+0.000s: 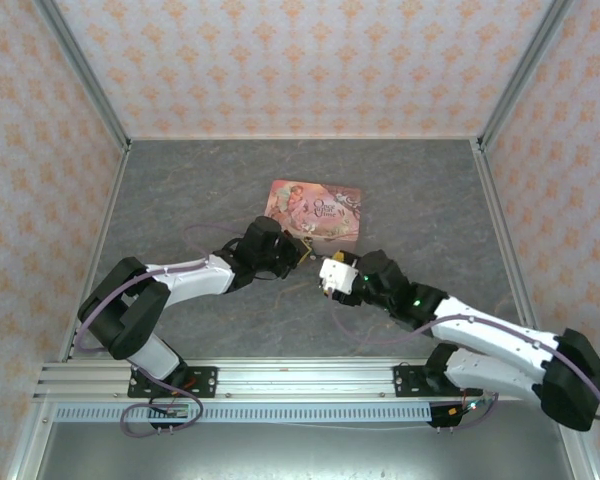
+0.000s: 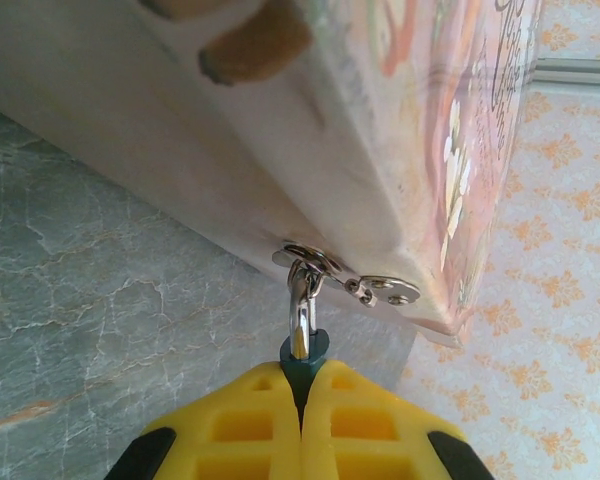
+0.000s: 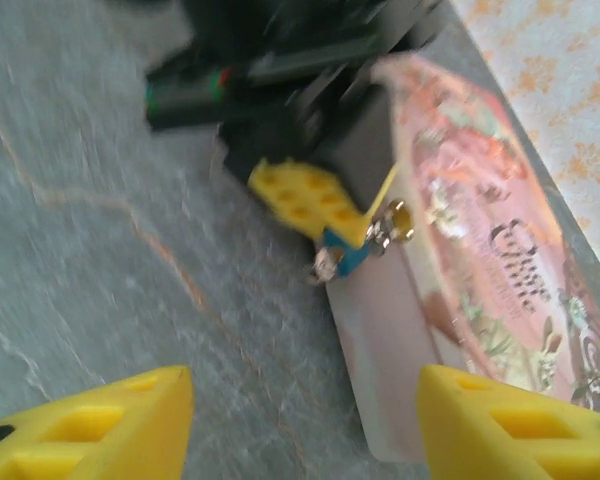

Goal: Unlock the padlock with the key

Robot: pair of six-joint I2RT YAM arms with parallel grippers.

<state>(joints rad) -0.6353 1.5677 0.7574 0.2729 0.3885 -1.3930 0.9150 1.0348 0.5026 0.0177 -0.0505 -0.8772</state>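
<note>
Left gripper (image 2: 302, 388) pinched shut on the padlock (image 2: 305, 350) right at its fingertips, shackle hooked through the tin's (image 2: 430, 150) clasp. Hold steady, no twisting. Right gripper (image 3: 302, 385) spread wide, 2 fingers empty, padlock just ahead: key already in it, so approach slowly

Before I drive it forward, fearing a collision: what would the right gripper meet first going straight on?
Probably the padlock, pinched in the left gripper by the tin, though blur hides depth.
</note>
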